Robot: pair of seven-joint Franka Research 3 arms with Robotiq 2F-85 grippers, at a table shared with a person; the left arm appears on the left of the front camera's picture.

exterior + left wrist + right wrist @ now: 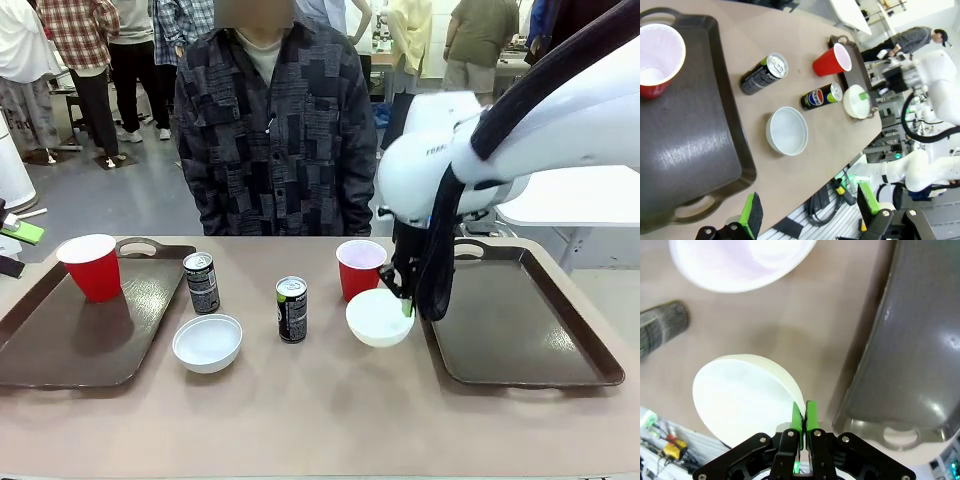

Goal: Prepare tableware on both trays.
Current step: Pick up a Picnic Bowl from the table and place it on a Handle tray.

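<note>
White round bowl (376, 318), rim pinched by right end effector (804, 416), left end effector (808, 207) wide

Left tray (690, 150) and right tray (920, 340): dark brown plastic, semi-gloss (pale light streaks on both). Left cup (92, 268), right cup (358, 275): shiny red plastic. Left bowl (207, 343), right bowl (375, 318): smooth white. Left can (202, 283), right can (291, 310): silvery metal tops. Tabletop (320, 410): matt beige.

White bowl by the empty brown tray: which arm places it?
Right. Right hand pinches the small round white bowl beside that dark brown rectangular tray; left hand is open, far off.
</note>
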